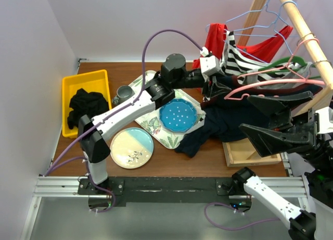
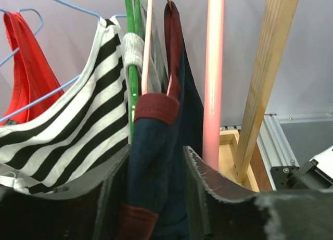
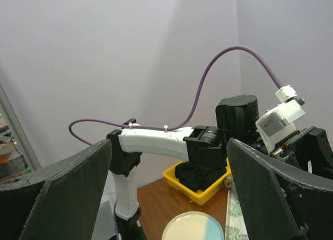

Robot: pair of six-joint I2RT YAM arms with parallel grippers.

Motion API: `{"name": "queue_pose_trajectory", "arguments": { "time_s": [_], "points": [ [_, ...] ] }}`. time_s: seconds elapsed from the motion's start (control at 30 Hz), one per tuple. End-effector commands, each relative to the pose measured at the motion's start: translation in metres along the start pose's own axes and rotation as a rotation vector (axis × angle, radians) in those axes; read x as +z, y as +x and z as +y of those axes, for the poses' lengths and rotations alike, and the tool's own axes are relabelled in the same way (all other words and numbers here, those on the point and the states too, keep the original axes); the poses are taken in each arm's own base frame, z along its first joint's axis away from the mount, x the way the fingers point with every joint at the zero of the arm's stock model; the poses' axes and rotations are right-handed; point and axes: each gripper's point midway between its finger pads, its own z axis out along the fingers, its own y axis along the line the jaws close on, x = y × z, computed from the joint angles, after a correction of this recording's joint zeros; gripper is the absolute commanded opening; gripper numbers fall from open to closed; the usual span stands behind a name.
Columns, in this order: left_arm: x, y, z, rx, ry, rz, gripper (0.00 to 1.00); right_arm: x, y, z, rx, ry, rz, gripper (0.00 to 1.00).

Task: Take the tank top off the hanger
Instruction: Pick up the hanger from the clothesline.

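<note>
Brown tabletop (image 1: pixel 208 164) is stretching beneath both arms. Nearest, the right gripper (image 3: pixel 169 142) is hanging wide open and empty. Farther out, the left gripper (image 2: pixel 156 156) is straddling the navy tank top (image 2: pixel 151 133) - jaws half apart, not visibly pinching. The garment is hanging on the pink hanger (image 2: pixel 214 68), unremoved - closing on the cloth and drawing it off probably comes next.

From above the left pincer (image 2: pixel 155 167) is hidden; its hold on the tank top (image 2: pixel 151 141) seems uncertain.
</note>
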Motion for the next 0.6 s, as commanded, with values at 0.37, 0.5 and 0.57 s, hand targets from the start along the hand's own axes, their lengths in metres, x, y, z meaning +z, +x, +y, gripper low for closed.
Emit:
{"name": "queue_pose_trajectory", "arguments": {
  "time_s": [0.37,0.5,0.57],
  "points": [
    [-0.030,-0.046,-0.026,0.096,-0.008,-0.089,0.61,0.007,-0.001,-0.004,0.017,0.001,-0.017,0.97],
    [-0.036,-0.052,-0.036,0.108,0.004,-0.110,0.62,0.007,0.002,-0.005,0.021,0.000,-0.015,0.97],
    [-0.035,-0.051,-0.037,0.106,0.012,-0.108,0.62,0.007,0.003,-0.005,0.023,0.002,-0.015,0.97]
  ]
}}
